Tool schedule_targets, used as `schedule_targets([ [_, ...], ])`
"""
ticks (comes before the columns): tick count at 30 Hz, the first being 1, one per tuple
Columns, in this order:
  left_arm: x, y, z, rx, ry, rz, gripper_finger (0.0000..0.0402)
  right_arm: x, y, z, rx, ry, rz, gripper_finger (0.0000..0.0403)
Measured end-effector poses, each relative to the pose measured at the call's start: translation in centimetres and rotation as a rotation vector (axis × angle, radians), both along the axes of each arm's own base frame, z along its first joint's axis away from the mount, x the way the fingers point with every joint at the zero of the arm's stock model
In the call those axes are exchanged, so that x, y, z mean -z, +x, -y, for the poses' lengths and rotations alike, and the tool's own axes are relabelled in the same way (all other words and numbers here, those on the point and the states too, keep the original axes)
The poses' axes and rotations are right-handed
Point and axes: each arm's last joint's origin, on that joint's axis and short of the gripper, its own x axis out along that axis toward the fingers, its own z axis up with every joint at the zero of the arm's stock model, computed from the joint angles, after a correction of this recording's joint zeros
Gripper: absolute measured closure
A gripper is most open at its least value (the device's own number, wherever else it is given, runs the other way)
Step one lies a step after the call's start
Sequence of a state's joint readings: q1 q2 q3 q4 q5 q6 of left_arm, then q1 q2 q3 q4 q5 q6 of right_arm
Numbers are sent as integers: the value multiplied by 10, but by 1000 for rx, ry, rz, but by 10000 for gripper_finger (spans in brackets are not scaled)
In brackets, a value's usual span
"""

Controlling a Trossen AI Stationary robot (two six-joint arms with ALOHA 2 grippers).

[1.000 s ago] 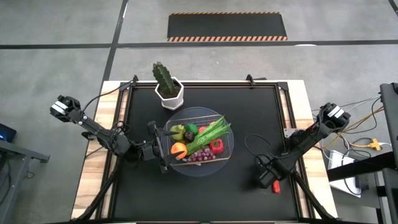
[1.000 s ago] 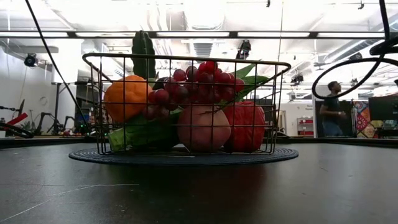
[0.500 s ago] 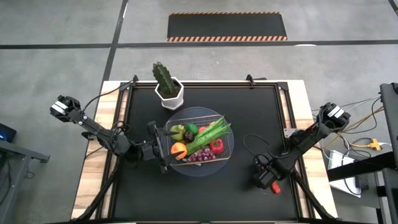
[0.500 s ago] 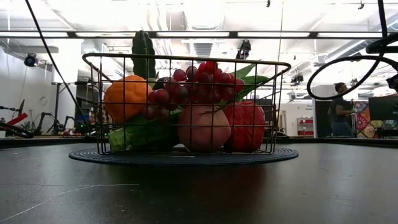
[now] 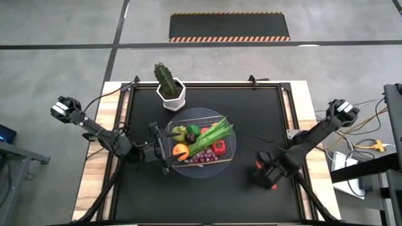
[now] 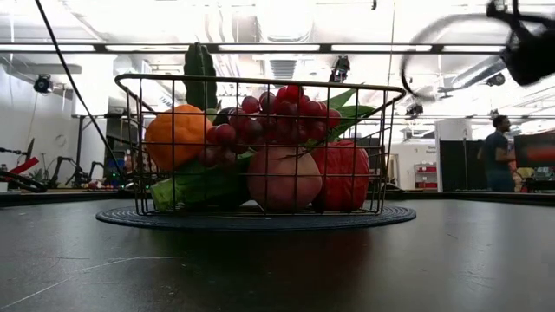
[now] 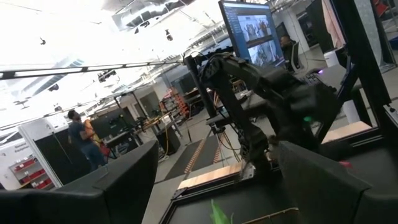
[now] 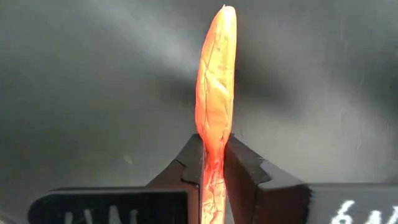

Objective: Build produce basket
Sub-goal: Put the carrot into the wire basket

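Note:
The wire basket (image 5: 231, 149) stands at mid-table on its round base (image 6: 260, 217). It holds produce: an orange (image 5: 181, 150), grapes (image 5: 201, 157), a red pepper (image 5: 218, 147), a lime (image 5: 193, 130) and a long green bean bunch (image 5: 212, 135). My left gripper (image 5: 164, 150) stands open at the basket's left rim; whether it touches the wire, I cannot tell. To the basket's right, my right gripper (image 5: 267, 176) is shut on a red chili (image 8: 214, 87). My right gripper pinches the chili between its two fingers (image 8: 245, 168) near its middle. The fingers point down at the table. The chili lies across them and sticks out on both sides, off the table.
A potted cactus (image 5: 168, 85) in a white pot stands behind the basket at the far left. Bare black mat (image 5: 251, 113) lies between the basket and my right gripper. A person (image 6: 496, 156) walks in the room beyond the table.
My right gripper has shut on the chili, which lay on the mat, and has risen with it, shifting slightly toward the table's left. The cable loop by the arm has swung up with it. My left gripper and the basket have kept still.

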State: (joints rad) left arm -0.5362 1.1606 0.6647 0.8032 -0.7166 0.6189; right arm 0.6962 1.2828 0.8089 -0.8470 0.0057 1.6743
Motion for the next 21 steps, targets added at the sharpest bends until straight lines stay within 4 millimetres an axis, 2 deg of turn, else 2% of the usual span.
schedule_targets([
  [12,0,0,0,0,0,0,91,-95,14,35,-105,-214,485,374],
  [16,0,0,0,0,0,-1,91,-120,28,43,-144,-250,549,374],
  [21,0,0,0,0,0,-1,91,-138,55,53,-258,-257,543,374],
])
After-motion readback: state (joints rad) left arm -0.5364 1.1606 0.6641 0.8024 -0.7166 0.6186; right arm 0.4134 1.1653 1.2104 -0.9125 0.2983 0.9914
